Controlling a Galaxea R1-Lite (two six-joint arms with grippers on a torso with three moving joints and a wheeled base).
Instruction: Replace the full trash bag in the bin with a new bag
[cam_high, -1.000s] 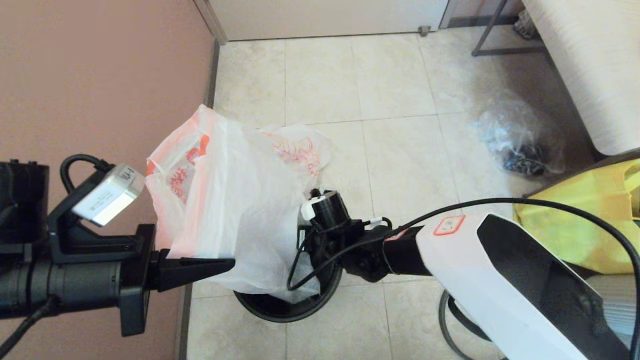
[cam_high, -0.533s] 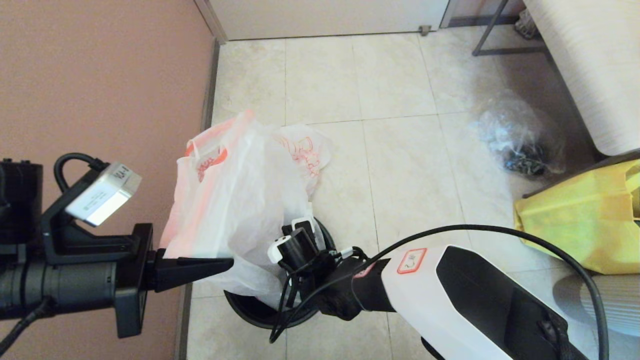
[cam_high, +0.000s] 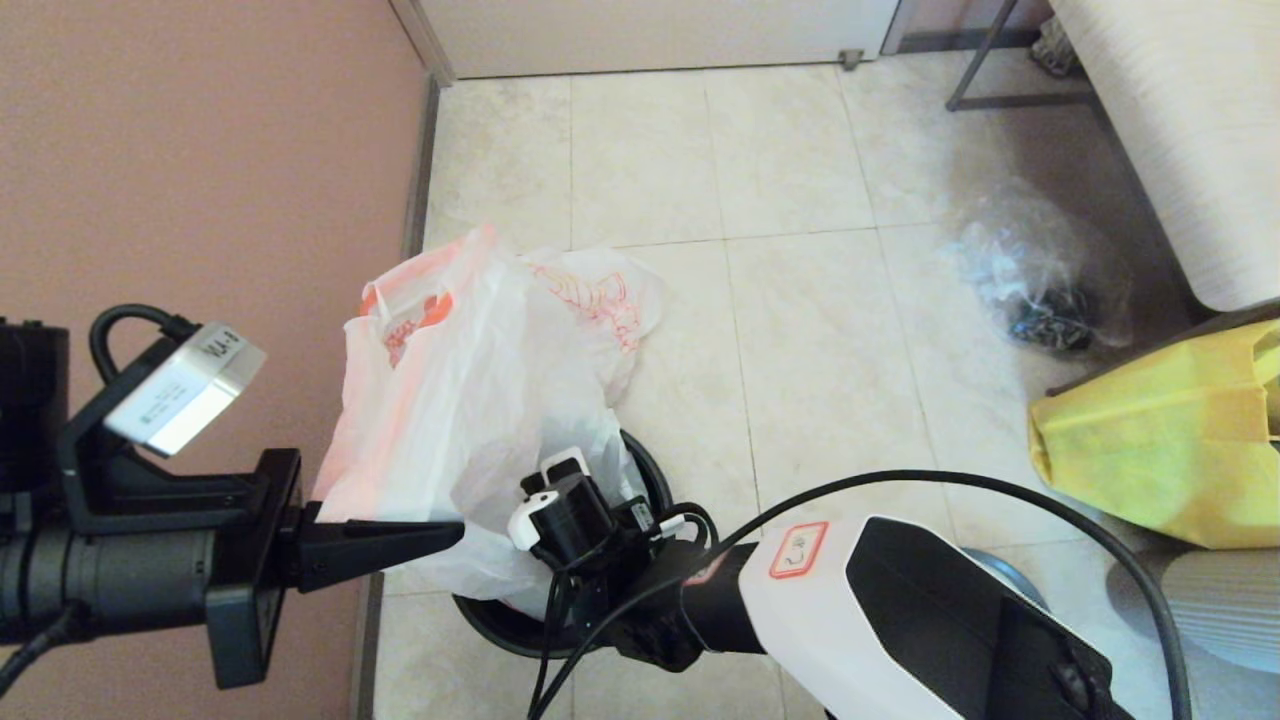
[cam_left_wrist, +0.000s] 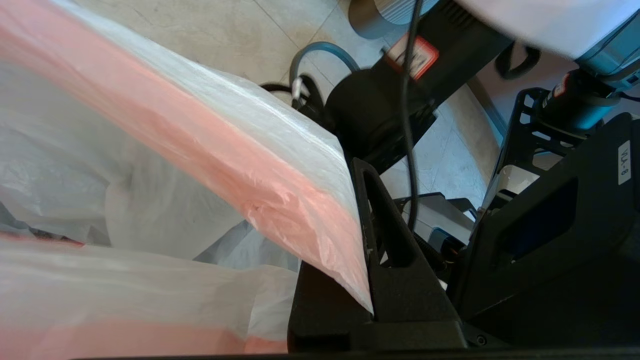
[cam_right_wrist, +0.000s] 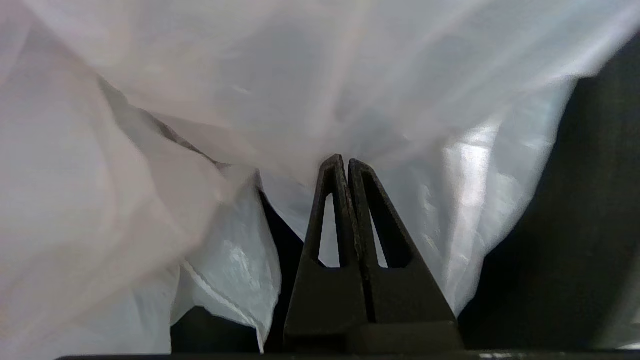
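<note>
The new bag (cam_high: 450, 420), milky white with an orange-pink hem, hangs over the dark round bin (cam_high: 658, 472), its lower part inside. My left gripper (cam_high: 455, 530) is at the bag's left side, shut on the pink hem (cam_left_wrist: 280, 195), which runs between the fingers (cam_left_wrist: 390, 235). My right gripper (cam_right_wrist: 345, 160) is shut with nothing between the jaws; its tips press into the white film inside the bin's dark wall (cam_right_wrist: 590, 225). In the head view its fingers are hidden under the wrist. The full trash bag (cam_high: 600, 300), printed with red line drawings, lies on the floor just behind the bin.
A pink wall (cam_high: 200, 150) runs close along the left of the bin. A crinkled clear bag with dark contents (cam_high: 1040, 280) lies on the tiles at the right, a yellow bag (cam_high: 1160, 440) nearer. White furniture on a metal frame (cam_high: 1180, 130) stands far right.
My right arm has swung left and nearer, and its wrist has moved further over the bin, pressing on the bag. The bag's upper part has narrowed. The left gripper has barely moved.
</note>
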